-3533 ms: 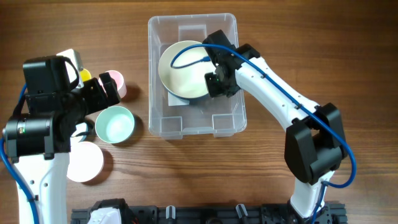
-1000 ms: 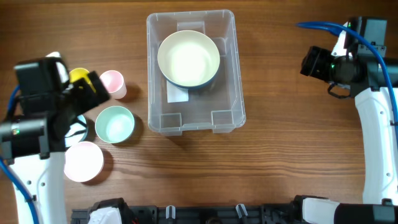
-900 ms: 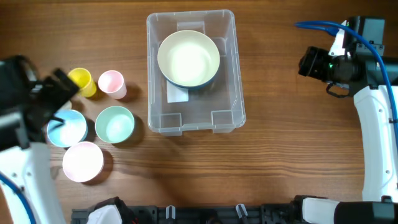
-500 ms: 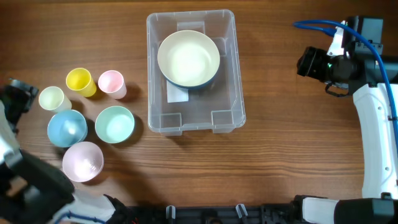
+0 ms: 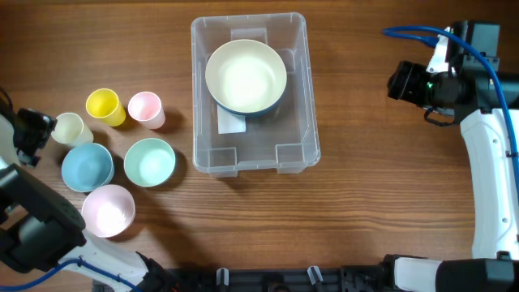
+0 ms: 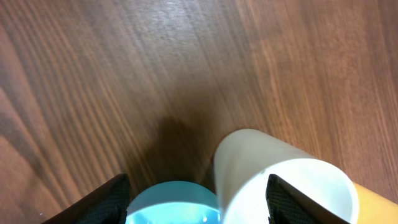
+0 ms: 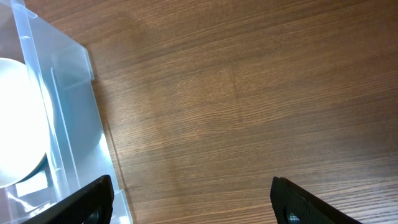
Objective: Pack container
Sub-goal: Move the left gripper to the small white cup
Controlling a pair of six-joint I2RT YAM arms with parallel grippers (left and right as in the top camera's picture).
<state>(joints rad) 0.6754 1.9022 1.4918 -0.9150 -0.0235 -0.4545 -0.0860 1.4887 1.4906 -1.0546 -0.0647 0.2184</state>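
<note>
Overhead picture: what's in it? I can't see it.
A clear container holds one big cream bowl. Left of it on the wooden table stand a yellow cup, pink cup, cream cup, blue bowl, green bowl and pink bowl.

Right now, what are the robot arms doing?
They are packing the clear container. One big cream bowl already sits inside it. The left gripper is open close to the cream cup, perhaps its next pick. The right gripper is open over bare table. The blue bowl, green bowl, pink bowl, yellow cup and pink cup wait left of the container.
</note>
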